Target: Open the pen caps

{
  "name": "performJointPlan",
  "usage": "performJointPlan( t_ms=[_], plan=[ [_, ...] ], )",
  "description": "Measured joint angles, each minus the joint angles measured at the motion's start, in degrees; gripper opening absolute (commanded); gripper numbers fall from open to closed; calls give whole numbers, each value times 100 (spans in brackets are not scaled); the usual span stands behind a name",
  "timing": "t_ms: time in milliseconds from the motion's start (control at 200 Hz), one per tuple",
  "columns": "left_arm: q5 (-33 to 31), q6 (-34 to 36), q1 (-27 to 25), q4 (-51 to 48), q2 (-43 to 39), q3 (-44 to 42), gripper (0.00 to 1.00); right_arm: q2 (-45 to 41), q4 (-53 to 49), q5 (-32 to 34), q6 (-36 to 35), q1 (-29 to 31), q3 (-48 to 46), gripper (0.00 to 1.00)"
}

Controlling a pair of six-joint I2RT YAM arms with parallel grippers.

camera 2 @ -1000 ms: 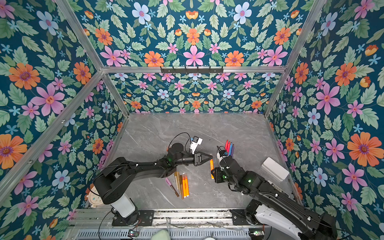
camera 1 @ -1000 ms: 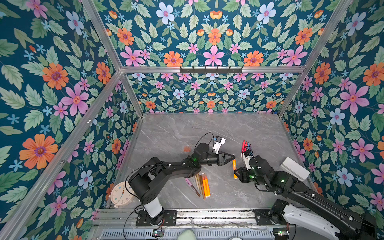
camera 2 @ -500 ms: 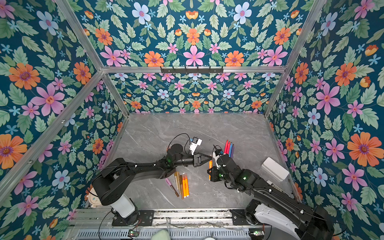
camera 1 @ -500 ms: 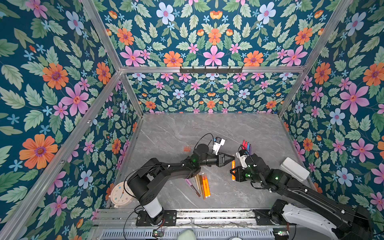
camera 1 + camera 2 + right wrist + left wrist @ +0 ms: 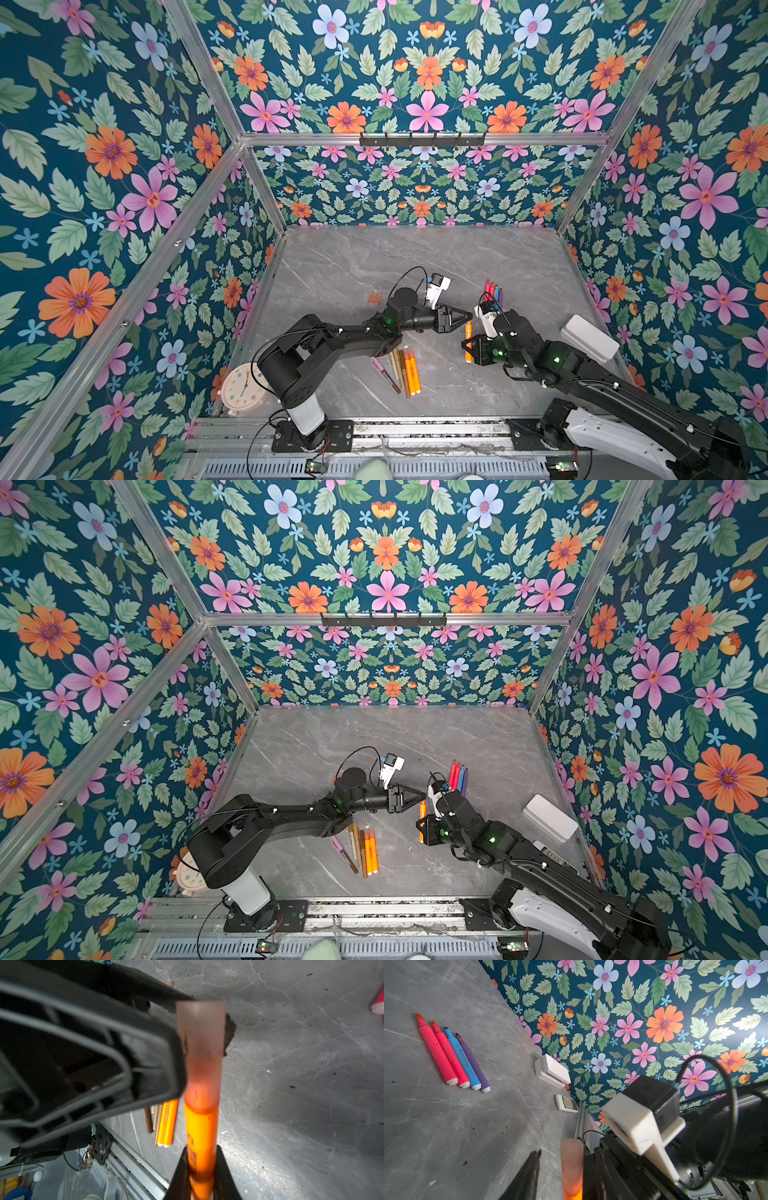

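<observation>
From its wrist you see both fingers of the left claw [image 5: 468, 320]. Its jaws were pinched a second ago and now stand parted, loosely around the cap [image 5: 200, 1047], which is still on the orange pen [image 5: 201, 1132]. The right claw [image 5: 201, 1153] clamps that pen's barrel. Four bare-tipped pens [image 5: 454, 1057] lie nearby, and more pens [image 5: 401, 370] lie partly under the left arm.

orange pen [image 5: 201, 1138] is cut off at the edge; its cap [image 5: 572, 1159] is blurred; clock [image 5: 187, 881] is half hidden by left arm [image 5: 232, 854].
</observation>
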Motion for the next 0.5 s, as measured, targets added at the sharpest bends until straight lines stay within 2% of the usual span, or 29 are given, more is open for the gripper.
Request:
performJointPlan(
  t_ms=[65,290,345,405,440,500],
  plan=[
    [11,0,-2,9,13,33,46,37,4,-17,0,0,2,0],
    [39,-39,-13,31,17,74,18,44,-7,-20,-2,0,61,0],
    [44,-44,-26,55,22,70,18,11,-37,-17,-4,0,68,0],
    [50,-48,-48,101,24,57,24,-42,-81,-20,-4,0,68,0],
    [59,-39,-61,122,28,52,31,-76,-107,-17,-4,2,68,0],
    [90,-46,-85,133,55,52,33,-118,-116,-13,-4,4,74,0]
  ],
)
